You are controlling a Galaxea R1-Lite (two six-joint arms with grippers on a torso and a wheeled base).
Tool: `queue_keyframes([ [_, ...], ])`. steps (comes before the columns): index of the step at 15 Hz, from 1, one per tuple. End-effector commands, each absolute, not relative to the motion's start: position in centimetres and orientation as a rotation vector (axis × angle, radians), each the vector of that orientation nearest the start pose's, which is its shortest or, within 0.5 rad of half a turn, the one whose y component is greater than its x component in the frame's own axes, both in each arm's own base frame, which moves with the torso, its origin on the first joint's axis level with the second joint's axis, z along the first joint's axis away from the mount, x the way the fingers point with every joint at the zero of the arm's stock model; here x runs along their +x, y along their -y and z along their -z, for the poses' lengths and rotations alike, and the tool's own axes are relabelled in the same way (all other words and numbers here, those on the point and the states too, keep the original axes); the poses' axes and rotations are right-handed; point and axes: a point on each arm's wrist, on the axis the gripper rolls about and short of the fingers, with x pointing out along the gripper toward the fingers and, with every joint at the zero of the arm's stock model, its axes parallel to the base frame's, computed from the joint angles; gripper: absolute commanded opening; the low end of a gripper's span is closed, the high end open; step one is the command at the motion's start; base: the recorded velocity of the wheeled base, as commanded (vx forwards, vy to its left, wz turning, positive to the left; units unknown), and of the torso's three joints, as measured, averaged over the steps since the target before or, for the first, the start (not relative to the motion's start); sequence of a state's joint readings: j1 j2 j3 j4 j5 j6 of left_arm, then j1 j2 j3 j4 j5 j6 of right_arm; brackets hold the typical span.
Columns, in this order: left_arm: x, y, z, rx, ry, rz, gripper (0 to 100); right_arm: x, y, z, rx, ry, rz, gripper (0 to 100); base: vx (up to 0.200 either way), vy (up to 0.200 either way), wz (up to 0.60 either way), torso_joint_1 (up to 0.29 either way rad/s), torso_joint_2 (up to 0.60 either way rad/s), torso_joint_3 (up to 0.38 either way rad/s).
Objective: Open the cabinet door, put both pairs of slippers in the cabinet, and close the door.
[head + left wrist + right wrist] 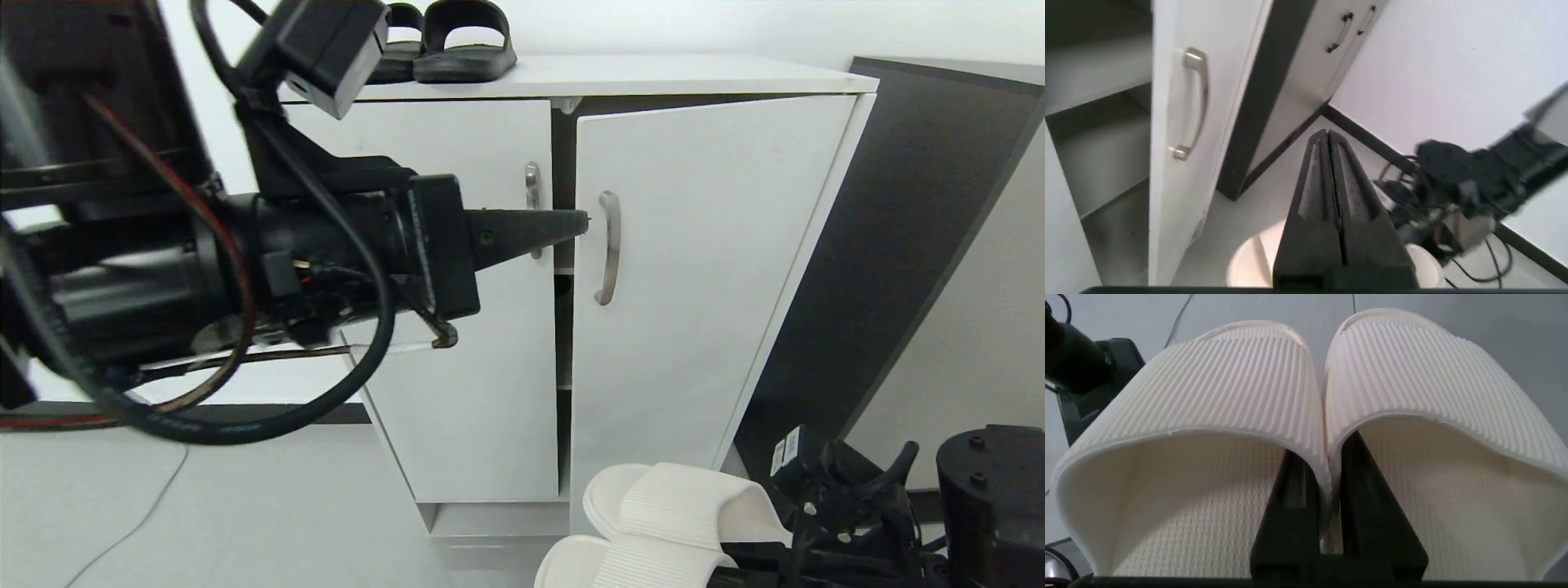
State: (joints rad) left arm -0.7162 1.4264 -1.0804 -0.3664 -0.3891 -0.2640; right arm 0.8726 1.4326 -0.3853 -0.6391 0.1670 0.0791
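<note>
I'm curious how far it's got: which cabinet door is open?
The right door: it is swung ajar, with a dark gap along its inner edge. The left door sits shut.

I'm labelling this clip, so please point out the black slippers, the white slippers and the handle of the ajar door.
black slippers (467,12), head view, on the strap of the right one.
white slippers (686,502), head view, on the ribbed strap of the farther one.
handle (608,245), head view, on the middle of its bar.

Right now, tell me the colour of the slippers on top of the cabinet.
The slippers are black, clearest in the head view.
</note>
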Motion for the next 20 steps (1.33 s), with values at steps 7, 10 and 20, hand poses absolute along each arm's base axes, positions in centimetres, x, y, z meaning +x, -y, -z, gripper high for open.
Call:
queue_keyframes([
  [7,20.9,16.3,-31.0,-0.257,-0.102,1.030,0,12.6,-15.8,-13.9,-0.133,-0.429,-1.029,0,0.000,0.000,0.00,0.000,0.00,0.000],
  [10,23.6,16.8,-29.9,-0.261,-0.106,0.976,0,12.4,-15.7,-13.4,-0.141,-0.449,-1.032,0,0.000,0.000,0.00,0.000,0.00,0.000],
  [20,28.7,19.3,-30.0,-0.306,-0.104,0.954,0,12.5,-15.9,-13.2,-0.148,-0.458,-1.036,0,0.000,0.000,0.00,0.000,0.00,0.000],
])
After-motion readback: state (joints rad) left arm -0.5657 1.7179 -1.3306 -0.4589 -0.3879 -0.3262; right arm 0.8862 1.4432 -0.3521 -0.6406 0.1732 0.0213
